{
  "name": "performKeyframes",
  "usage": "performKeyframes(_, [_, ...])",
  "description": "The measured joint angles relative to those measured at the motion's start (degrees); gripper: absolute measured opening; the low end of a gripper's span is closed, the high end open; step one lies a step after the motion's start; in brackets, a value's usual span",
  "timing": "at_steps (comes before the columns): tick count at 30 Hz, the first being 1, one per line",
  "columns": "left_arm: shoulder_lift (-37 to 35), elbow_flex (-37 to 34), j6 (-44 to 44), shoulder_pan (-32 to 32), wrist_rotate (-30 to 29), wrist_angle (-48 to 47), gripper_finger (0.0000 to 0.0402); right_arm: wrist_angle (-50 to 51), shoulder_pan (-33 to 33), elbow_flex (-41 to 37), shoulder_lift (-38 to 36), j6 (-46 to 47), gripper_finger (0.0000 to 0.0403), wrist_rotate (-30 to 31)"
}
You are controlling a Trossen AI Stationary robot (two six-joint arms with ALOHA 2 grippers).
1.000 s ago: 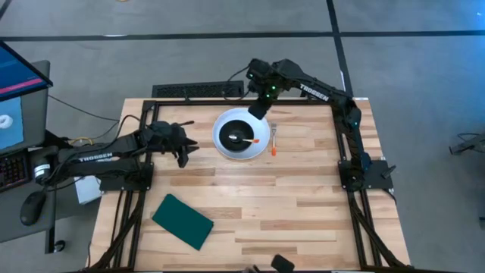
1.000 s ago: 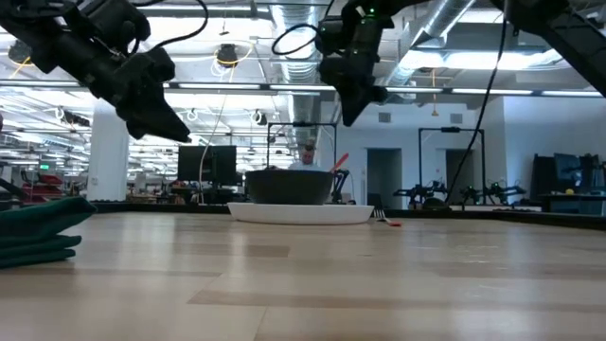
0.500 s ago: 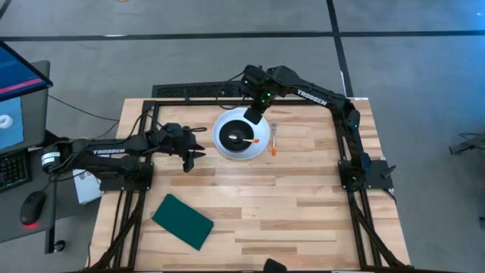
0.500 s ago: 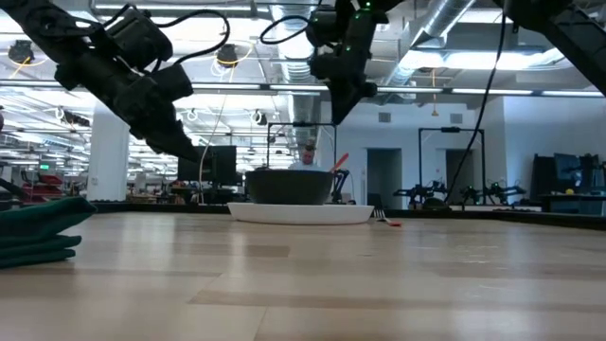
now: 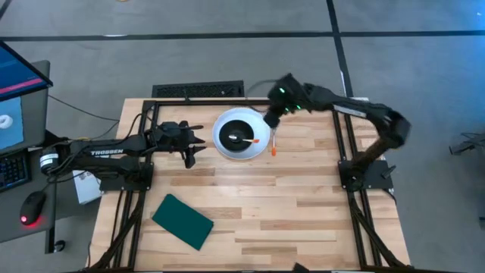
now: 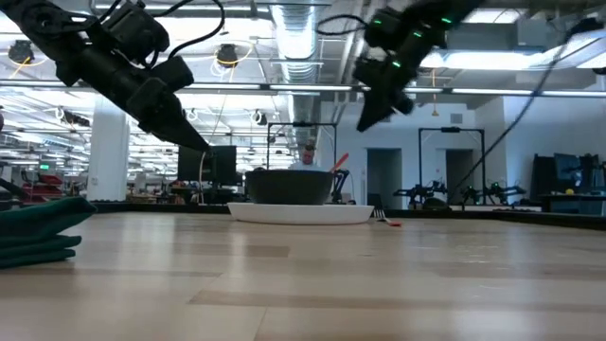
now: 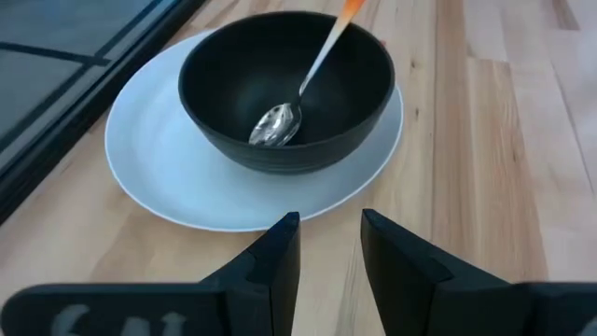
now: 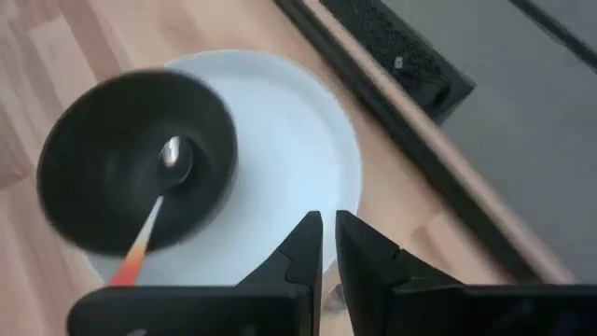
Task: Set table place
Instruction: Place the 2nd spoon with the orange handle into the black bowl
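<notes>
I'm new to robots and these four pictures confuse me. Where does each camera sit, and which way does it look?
High view: above, looking straight down on the table, both arms, left gripper, right gripper.
Low view: at tabletop height, looking level across; both arms hang from above.
Left wrist view: on the left arm, looking past its fingers at the bowl.
Right wrist view: on the right arm, fingers over the plate.
All four views show plate and bowl.
</notes>
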State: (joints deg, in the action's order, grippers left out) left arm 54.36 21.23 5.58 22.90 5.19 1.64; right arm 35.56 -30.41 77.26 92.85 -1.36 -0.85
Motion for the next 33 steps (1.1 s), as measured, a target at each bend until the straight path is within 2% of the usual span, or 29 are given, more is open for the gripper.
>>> performKeyframes(9, [0.1,0.0,-0.2,0.0,1.3,0.5,0.0106,-39.0,7.0,-38.8,-19.6,10.5,0.0059,-0.7])
performKeyframes(14, [0.1,0.0,-0.2,0.0,5.5,1.2,0.0106,-60.4,10.3,-51.5,-25.1,11.9,0.0059,2.3])
performKeyframes(20, [0.1,0.0,0.4,0.0,3.9,2.7,0.0106,-63.0,10.9,-55.3,-28.0,14.4,0.0059,11.4])
performKeyframes(25, [2.4,0.0,2.2,-0.1,3.7,2.4,0.0106,-64.4,10.8,-55.3,-28.1,12.0,0.0059,11.8])
performKeyframes(33, [14.1,0.0,4.3,-1.1,6.7,15.3,0.0106,-64.8,9.6,-55.3,-28.1,11.9,0.0059,11.8])
